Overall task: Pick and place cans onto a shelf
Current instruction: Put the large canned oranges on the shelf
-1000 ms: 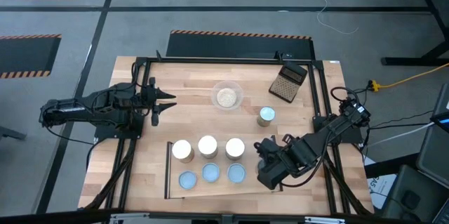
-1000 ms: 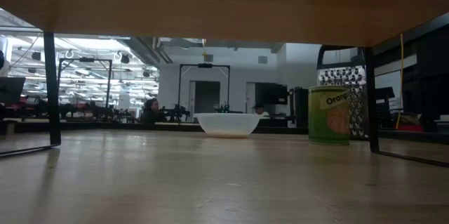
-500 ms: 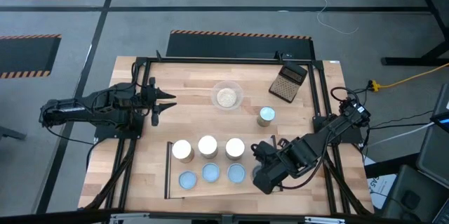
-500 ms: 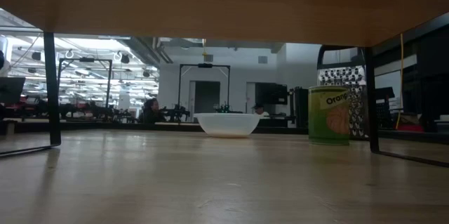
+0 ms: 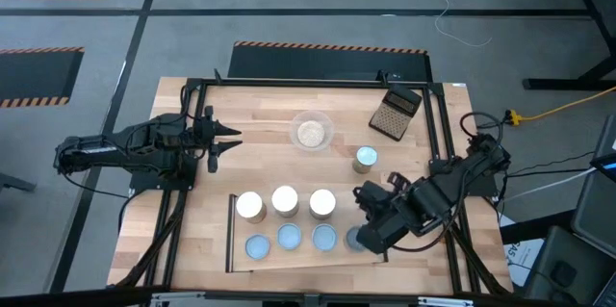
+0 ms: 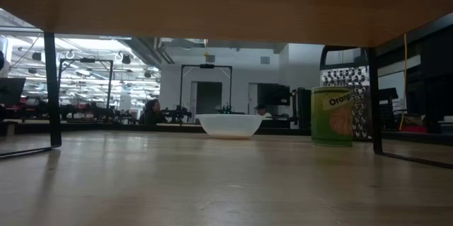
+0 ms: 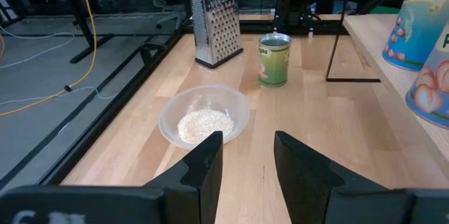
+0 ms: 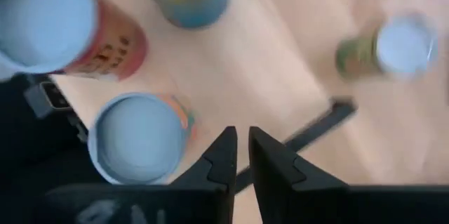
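From above, the shelf (image 5: 236,249) is a pale wooden board framed by thin black bars near the table's front edge, carrying three white-topped cans (image 5: 285,199) in its back row and pale-blue-topped cans (image 5: 289,238) in its front row. The right gripper (image 5: 371,201) sits at the shelf's right end, just beside the fourth front can (image 5: 354,239), which its dark body partly covers. A lone silvery-topped can (image 5: 365,159) stands apart on the slatted tabletop (image 5: 260,119), between a clear round bowl of beige grains (image 5: 312,132) and a dark gridded grater (image 5: 396,113). The left gripper (image 5: 231,140) waits at the table's left side. At table level, the smooth white bowl (image 6: 228,125) and a green can with an orange label (image 6: 332,116) stand beyond the board's wooden underside. The left wrist view shows its dark fingers (image 7: 207,164) spread apart and empty, pointing toward the grain bowl (image 7: 205,117), with the upright metal grater (image 7: 216,27) and green cylindrical can (image 7: 273,60) beyond. The right wrist view shows its tapered fingers (image 8: 226,159) nearly pressed together with nothing between them, above blurred round can tops (image 8: 137,140).
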`<state>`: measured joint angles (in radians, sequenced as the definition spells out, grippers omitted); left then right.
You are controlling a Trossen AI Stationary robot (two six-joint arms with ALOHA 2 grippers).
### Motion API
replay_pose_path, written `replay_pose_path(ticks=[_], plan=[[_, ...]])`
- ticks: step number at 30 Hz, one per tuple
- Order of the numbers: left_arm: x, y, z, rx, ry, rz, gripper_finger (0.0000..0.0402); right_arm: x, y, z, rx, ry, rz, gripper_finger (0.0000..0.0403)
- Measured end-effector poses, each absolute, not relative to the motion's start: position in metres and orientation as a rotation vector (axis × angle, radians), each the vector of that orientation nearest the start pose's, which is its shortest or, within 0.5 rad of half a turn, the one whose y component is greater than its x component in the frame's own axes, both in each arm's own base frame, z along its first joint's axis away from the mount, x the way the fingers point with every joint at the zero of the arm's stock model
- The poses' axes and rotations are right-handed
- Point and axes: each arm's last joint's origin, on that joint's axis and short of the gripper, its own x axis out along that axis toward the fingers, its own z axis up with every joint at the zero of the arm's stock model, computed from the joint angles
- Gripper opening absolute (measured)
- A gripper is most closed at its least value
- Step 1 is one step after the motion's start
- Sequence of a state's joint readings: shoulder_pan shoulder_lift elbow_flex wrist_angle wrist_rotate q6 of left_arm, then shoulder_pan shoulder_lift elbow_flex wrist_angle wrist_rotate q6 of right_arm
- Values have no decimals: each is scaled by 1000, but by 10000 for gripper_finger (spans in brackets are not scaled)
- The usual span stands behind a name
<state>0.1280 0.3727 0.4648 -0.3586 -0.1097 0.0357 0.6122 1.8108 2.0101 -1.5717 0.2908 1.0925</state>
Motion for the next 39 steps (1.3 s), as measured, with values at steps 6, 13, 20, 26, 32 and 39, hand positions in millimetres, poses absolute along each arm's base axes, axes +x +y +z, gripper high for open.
replay_pose_path(ticks=[6, 13, 20, 26, 32, 39], plan=[[105, 16, 259, 30, 244, 207, 121, 267, 163, 372, 120, 1159, -378, 43], [116, 17, 271, 34, 122, 208, 121, 229, 114, 354, 58, 1188, -451, 43], [138, 20, 273, 37, 87, 210, 121, 192, 65, 338, 47, 1050, -455, 43], [163, 23, 265, 25, 114, 210, 121, 184, 45, 326, -98, 1034, -398, 43], [183, 26, 255, -21, 136, 213, 121, 190, 29, 323, -135, 1017, -503, 44], [194, 27, 248, -25, 153, 213, 121, 192, 7, 322, -138, 1063, -551, 99]])
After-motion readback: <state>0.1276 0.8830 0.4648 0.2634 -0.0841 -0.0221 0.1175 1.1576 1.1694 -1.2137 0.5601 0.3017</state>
